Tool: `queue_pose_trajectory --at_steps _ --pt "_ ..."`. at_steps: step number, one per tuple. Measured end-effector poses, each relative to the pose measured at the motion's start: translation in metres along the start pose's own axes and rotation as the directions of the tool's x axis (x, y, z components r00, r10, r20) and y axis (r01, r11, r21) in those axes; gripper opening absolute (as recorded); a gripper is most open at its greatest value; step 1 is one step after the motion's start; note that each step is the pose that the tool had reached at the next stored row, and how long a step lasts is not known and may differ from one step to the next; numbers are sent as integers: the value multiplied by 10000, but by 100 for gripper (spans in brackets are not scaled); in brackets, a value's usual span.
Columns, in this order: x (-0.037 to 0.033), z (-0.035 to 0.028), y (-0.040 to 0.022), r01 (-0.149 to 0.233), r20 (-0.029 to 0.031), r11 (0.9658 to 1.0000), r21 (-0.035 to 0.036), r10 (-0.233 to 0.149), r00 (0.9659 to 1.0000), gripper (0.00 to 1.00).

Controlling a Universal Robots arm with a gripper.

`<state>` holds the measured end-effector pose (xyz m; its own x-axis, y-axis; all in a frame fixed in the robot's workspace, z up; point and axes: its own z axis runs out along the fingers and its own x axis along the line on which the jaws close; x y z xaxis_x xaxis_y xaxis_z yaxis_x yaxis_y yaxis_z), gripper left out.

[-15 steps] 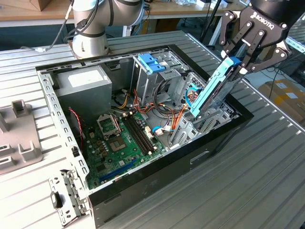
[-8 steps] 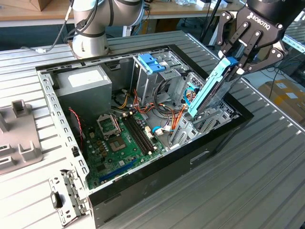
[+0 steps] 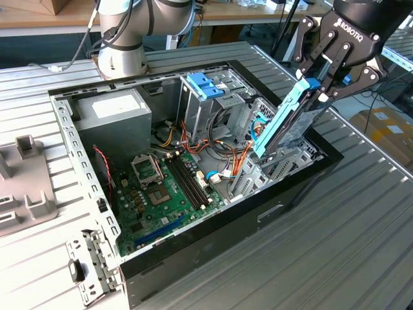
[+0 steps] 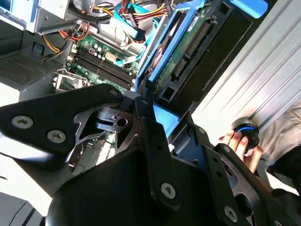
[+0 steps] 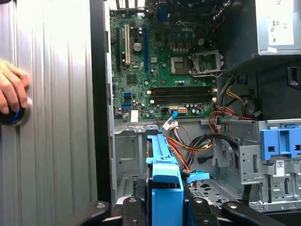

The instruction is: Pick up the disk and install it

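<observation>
- Your gripper has its jaws clamped on the disk, which is tilted steeply.
- The disk's lower end seems just inside the computer case, at the exterior view's right.

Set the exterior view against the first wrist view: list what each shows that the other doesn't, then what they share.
Exterior view, not the first wrist view: the arm's base beyond the case, and a grey moulded tray at the exterior view's left. First wrist view, not the exterior: a person's hand on a blue-lit knob outside the case. Shared: the tool shut on the disk, the green motherboard, the grey power supply and the cage with light-blue handles.
</observation>
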<state>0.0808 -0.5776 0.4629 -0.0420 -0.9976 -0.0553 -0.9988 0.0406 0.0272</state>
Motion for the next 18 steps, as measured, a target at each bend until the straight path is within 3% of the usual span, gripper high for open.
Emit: queue_pose_trajectory --at_steps 6,11,18 --pt "28 8 18 56 3 10000 -3 -56 10000 37" --pt "29 13 19 583 -10 9983 -33 -583 9983 37" --pt "31 45 18 604 -11 9982 -34 -605 9982 37"
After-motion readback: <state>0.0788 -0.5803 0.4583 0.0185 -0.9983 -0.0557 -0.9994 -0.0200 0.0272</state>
